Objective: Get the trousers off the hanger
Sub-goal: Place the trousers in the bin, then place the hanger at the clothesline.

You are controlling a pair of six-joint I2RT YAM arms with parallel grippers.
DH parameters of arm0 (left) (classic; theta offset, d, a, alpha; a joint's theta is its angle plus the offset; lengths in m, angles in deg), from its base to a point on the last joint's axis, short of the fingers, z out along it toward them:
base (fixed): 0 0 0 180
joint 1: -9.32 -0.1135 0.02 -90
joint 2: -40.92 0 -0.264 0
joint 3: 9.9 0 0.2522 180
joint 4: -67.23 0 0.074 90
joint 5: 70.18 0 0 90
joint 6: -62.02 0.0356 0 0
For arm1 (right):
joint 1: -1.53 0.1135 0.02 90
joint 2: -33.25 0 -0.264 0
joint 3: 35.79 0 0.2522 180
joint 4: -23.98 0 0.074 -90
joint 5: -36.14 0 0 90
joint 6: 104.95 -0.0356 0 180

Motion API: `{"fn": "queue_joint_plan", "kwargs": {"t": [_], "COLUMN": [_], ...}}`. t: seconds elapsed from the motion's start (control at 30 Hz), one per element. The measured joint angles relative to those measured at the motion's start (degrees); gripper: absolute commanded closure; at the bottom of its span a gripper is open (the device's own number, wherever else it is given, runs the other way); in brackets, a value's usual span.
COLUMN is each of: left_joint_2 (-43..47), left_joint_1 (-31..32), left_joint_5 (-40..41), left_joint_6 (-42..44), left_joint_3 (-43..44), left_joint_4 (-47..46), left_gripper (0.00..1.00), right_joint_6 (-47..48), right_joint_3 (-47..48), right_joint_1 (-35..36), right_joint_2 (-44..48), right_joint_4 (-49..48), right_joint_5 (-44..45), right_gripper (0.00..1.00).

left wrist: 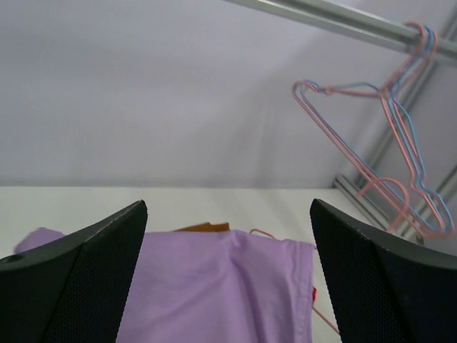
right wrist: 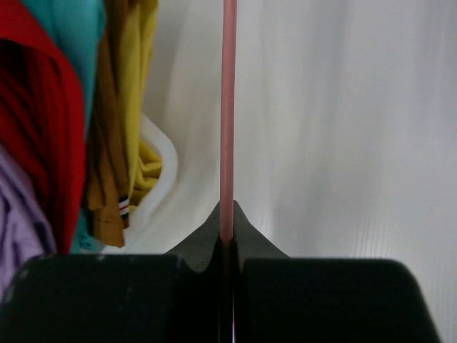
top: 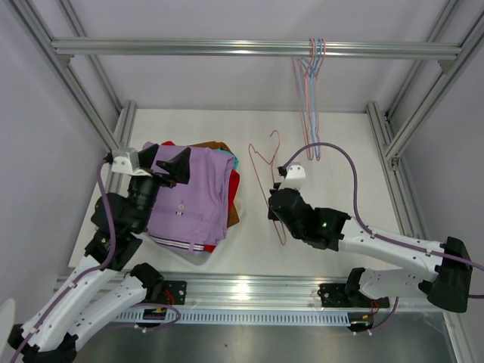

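The trousers lie in a folded stack at the left of the table, the lilac pair point(top: 193, 200) on top with a striped waistband at its near edge. My left gripper point(top: 165, 161) hovers wide open over that pair's far end, and the lilac cloth point(left wrist: 214, 286) shows between its fingers point(left wrist: 86, 279), untouched. A bare pink wire hanger point(top: 275, 136) sits right of the stack. My right gripper point(top: 271, 206) is shut on its wire point(right wrist: 228, 107). The right wrist view shows the stack's edge: red point(right wrist: 36, 107), teal point(right wrist: 71, 28), brown point(right wrist: 107, 143) and yellow point(right wrist: 146, 86) layers.
Several empty pink and blue hangers point(top: 311, 91) hang from the aluminium rail point(top: 189, 48) at the back right. Frame posts point(top: 393, 144) stand along both sides of the white table point(top: 340, 144).
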Motion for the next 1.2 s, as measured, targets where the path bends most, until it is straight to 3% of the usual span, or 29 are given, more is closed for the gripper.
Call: {"fn": "queue_joint_plan", "kwargs": {"t": [0.47,0.83,1.2], "left_joint_2": [-2.7,-2.7,-2.9], "left_joint_1": [-4.4,-4.7,-4.9], "left_joint_5": [7.1,7.8,7.8], "left_joint_6": [-0.6,-0.6,-0.6], "left_joint_3": [-1.7,-1.7,-1.7], "left_joint_4": [-0.8,-0.5,-0.5], "left_gripper": [0.01,0.01,0.01], "right_joint_6": [21.4,30.0,31.8], "right_joint_3": [31.3,46.2,53.5], "right_joint_1": [0.0,-11.8,-20.9], "right_joint_2": [-4.2,-12.3,-18.6], "right_joint_4": [9.0,13.7,15.7], "right_joint_5": [7.1,5.9,-1.4], "right_gripper": [1.00,1.00,1.00]}}
